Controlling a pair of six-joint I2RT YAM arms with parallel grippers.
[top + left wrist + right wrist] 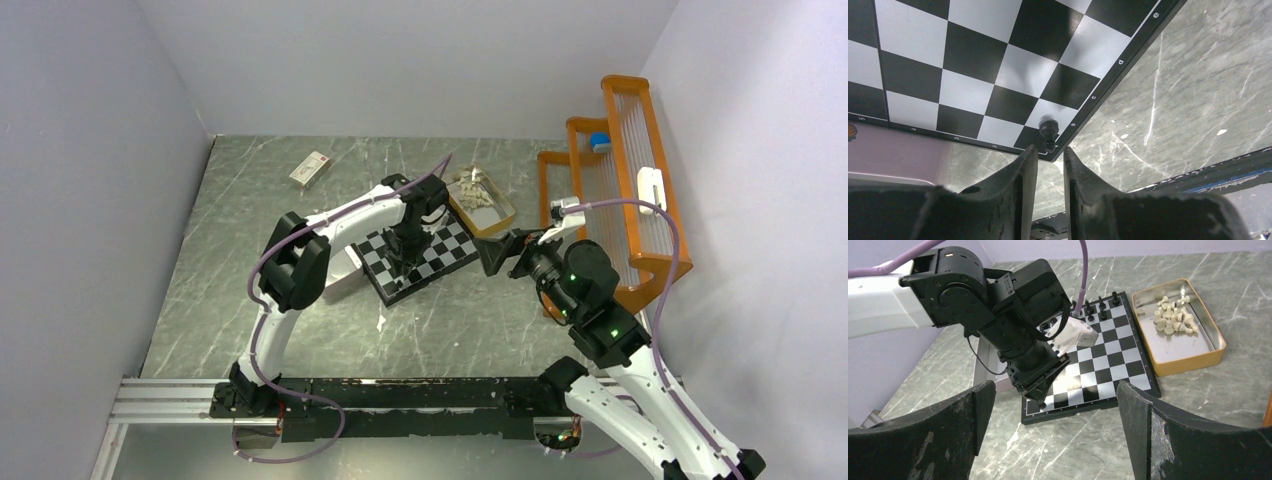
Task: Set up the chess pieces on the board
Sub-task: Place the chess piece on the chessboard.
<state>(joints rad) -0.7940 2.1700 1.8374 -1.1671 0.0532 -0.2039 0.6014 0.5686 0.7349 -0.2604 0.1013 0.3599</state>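
Seen from above, a grey marbled table (300,320) carries two robot arms. Near the back, left of centre, a small white box (310,169) lies by itself.

The left arm reaches over a black-and-white chessboard (450,250) near the centre. The left gripper (1049,152) points down at one corner of the board, its jaws parted by only a narrow slot. A black pawn (1048,131) stands upright beside that corner, right at the fingertips. It seems to clear both fingers, though the wrist view is too tight to be sure. More black chess pieces (1096,307) stand along the board's far edge.

Just right of the board, a tan tray (1188,365) holds a heap of cream-white chess pieces (1173,317).

Further right, the right gripper (503,250) hovers off the board's edge, jaws spread wide and holding nothing. An orange rack (650,268) stands against the right wall.
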